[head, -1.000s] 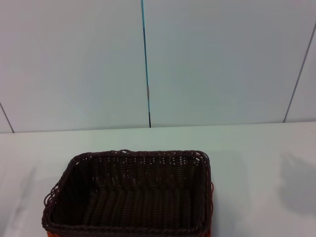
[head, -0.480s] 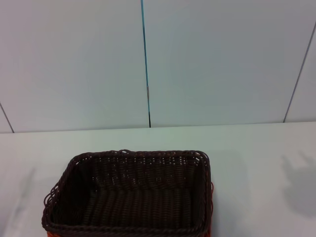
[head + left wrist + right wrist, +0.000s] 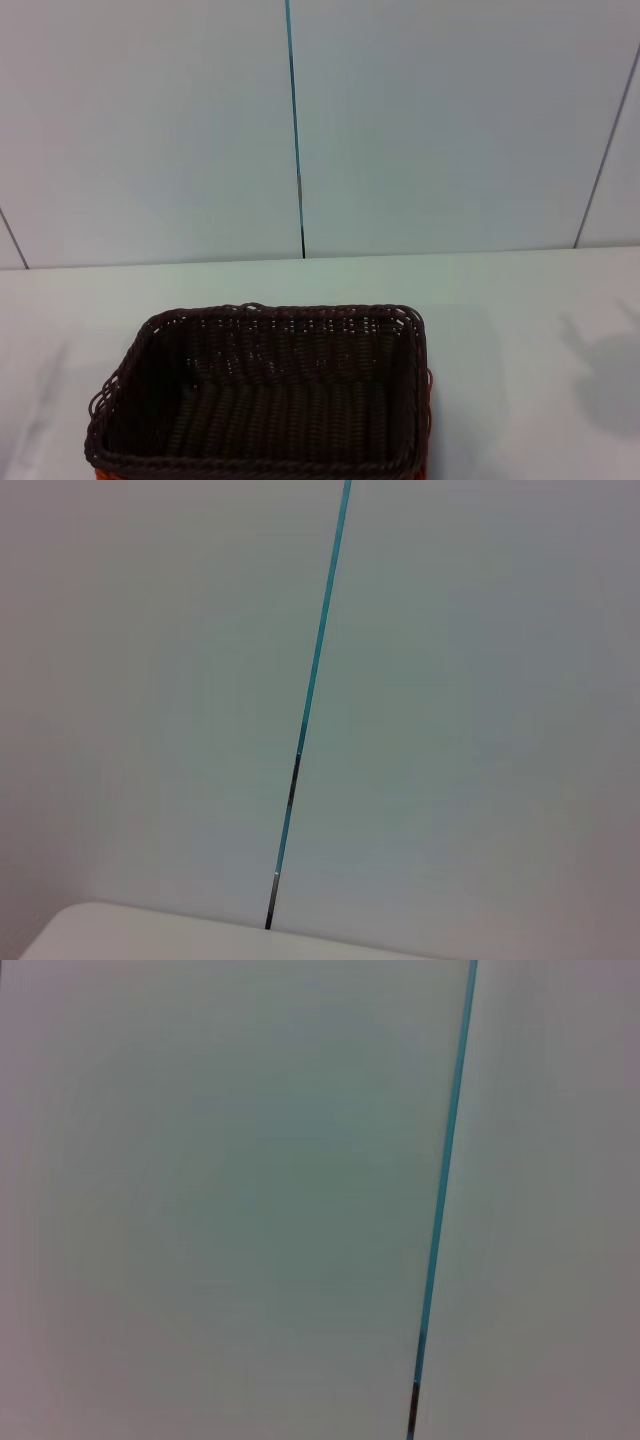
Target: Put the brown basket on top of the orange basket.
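Note:
The brown basket (image 3: 265,395) sits at the front of the white table in the head view, nested on top of the orange basket. Only thin orange slivers of the orange basket (image 3: 430,395) show along the brown basket's right side and bottom edge. Neither gripper shows in any view. A gripper-shaped shadow (image 3: 605,375) lies on the table at the right edge, and a fainter one at the left edge. The left wrist view shows the wall and a table corner, the right only the wall.
A white table (image 3: 500,300) runs to a pale panelled wall (image 3: 150,130) with a teal seam (image 3: 295,130). The left wrist view shows the seam (image 3: 310,690) and a table corner (image 3: 90,935). The right wrist view shows the seam (image 3: 445,1180).
The shadow at the table's right edge has shifted and changed shape slightly. The baskets have not moved.

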